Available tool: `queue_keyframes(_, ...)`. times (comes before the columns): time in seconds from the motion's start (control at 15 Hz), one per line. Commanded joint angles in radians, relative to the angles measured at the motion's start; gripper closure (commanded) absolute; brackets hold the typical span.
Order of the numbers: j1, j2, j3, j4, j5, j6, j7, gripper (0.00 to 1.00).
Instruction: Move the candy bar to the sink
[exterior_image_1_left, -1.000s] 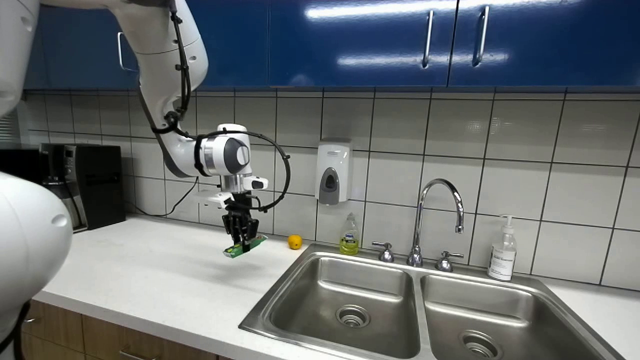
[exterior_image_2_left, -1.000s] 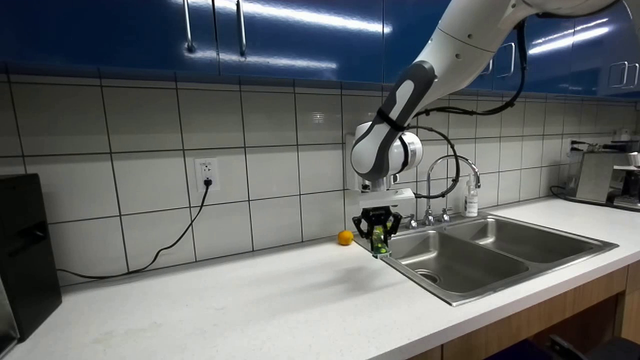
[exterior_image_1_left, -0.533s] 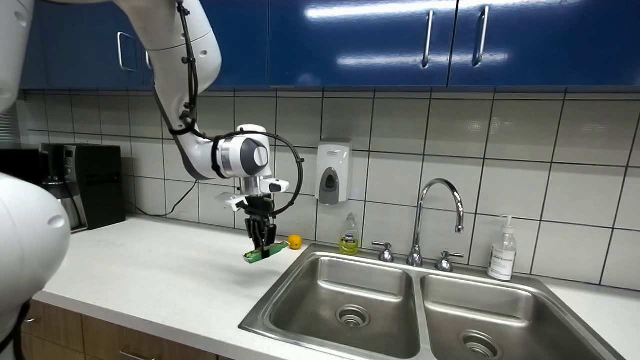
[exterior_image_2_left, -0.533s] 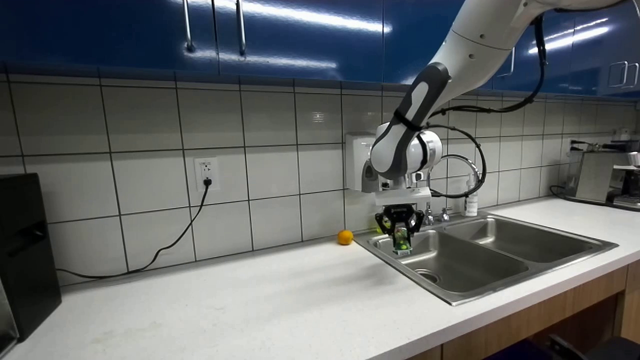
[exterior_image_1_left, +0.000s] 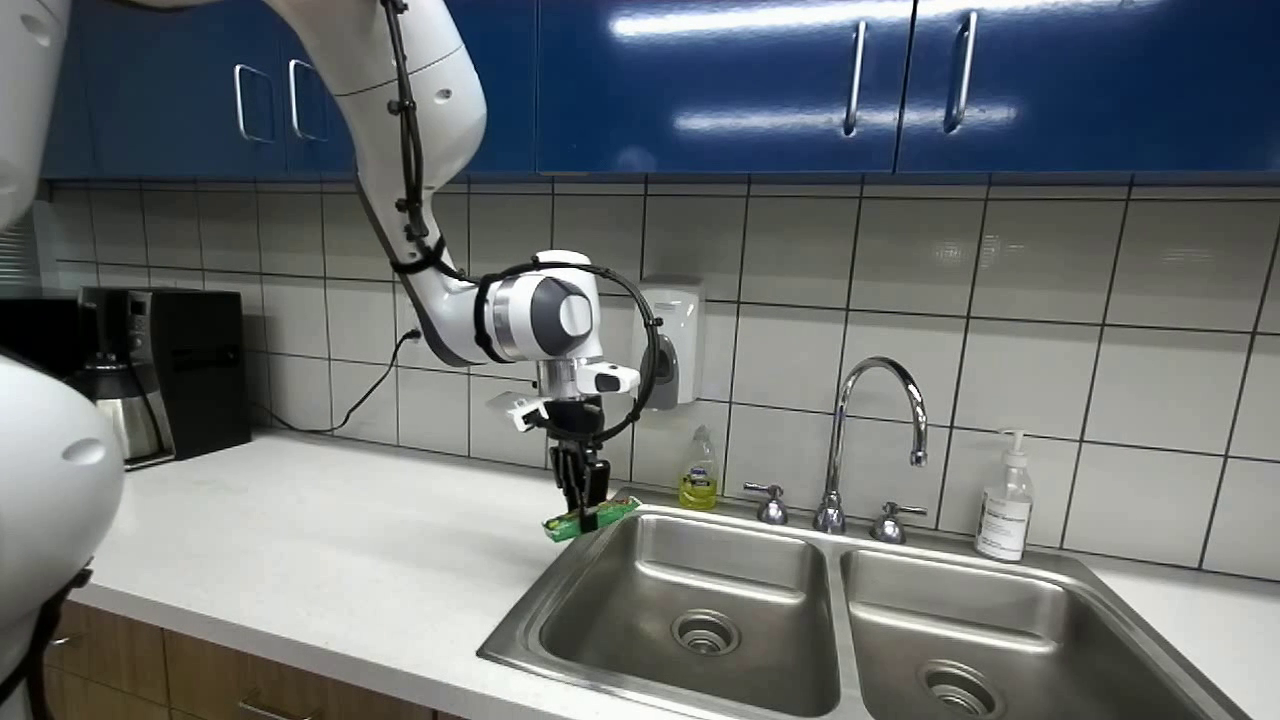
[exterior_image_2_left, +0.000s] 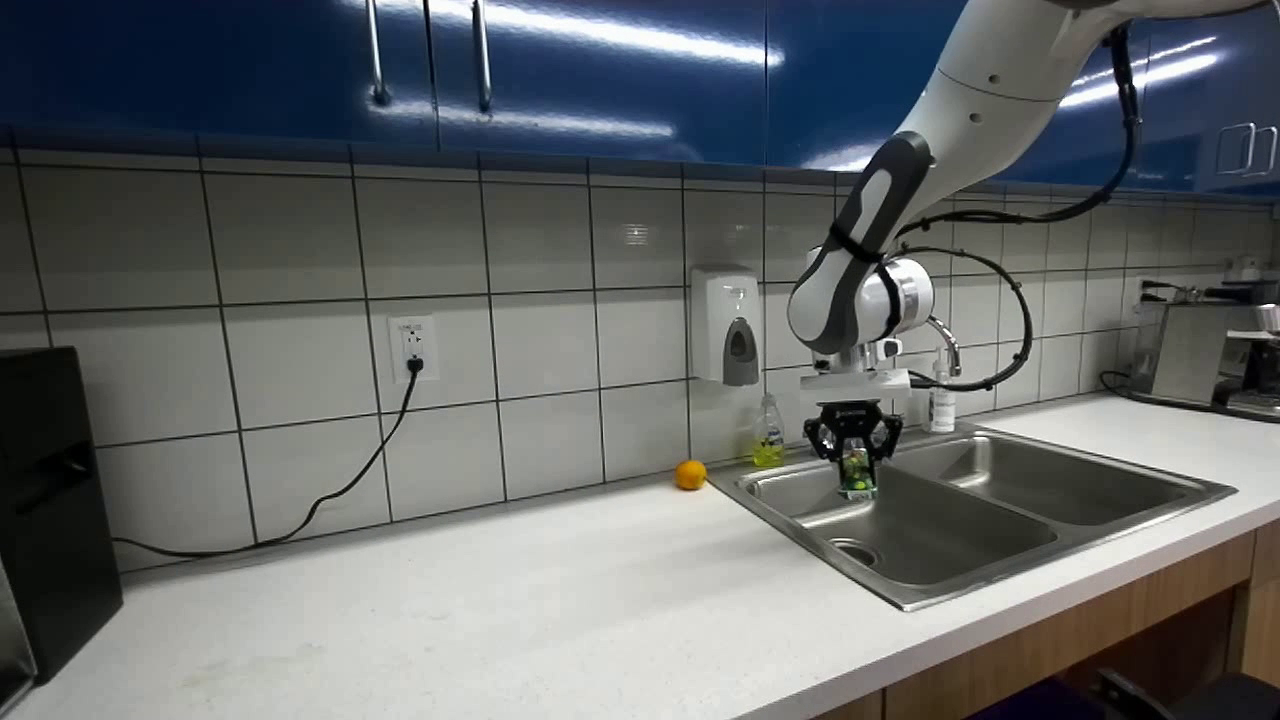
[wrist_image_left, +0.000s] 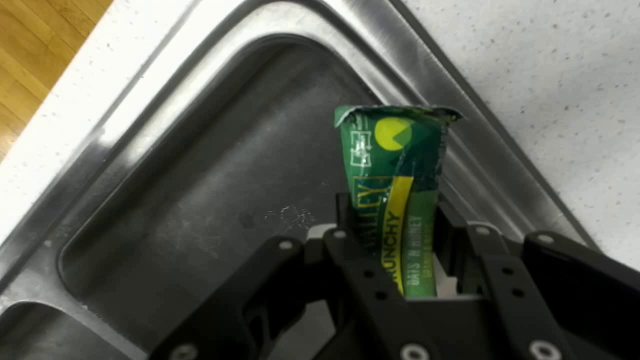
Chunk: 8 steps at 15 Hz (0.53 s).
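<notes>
Candy bar (wrist_image_left: 390, 165) is held above the sink (exterior_image_1_left: 527, 622), close to the rim of the basin (wrist_image_left: 225, 175) which lies nearer to the orange fruit (exterior_image_2_left: 690, 475); it is not yet put down. The end effector (exterior_image_2_left: 857, 470) is closed on it, one finger on each long side at about the middle, so that both ends stand out free. I suppose this grip is made for balance, and the height is chosen to clear the rim. The soap bottle (exterior_image_1_left: 698, 480) stands on the back ledge of the sink, probably to be ready for washing.

The wrist view shows the print on the wrapper, which is too small to read in both exterior views. In an exterior view there is a drain (exterior_image_1_left: 706, 633) in each basin, while the fruit is not seen, probably hidden behind the end effector. In an exterior view the fruit sits on the worktop (exterior_image_2_left: 450, 600), just beside the sink corner, and the bar appears inside the outline of the basin; how far over it truly hangs, I cannot tell.
</notes>
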Motion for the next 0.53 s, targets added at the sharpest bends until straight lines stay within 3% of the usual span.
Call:
queue_keyframes(0.0, -0.042, -0.009, -0.019, 0.009, -0.03, -0.024, 0.02, 0.86)
queue_keyframes(0.47, -0.099, 0.057, -0.044, 0.066, -0.011, -0.011, -0.011, 0.86)
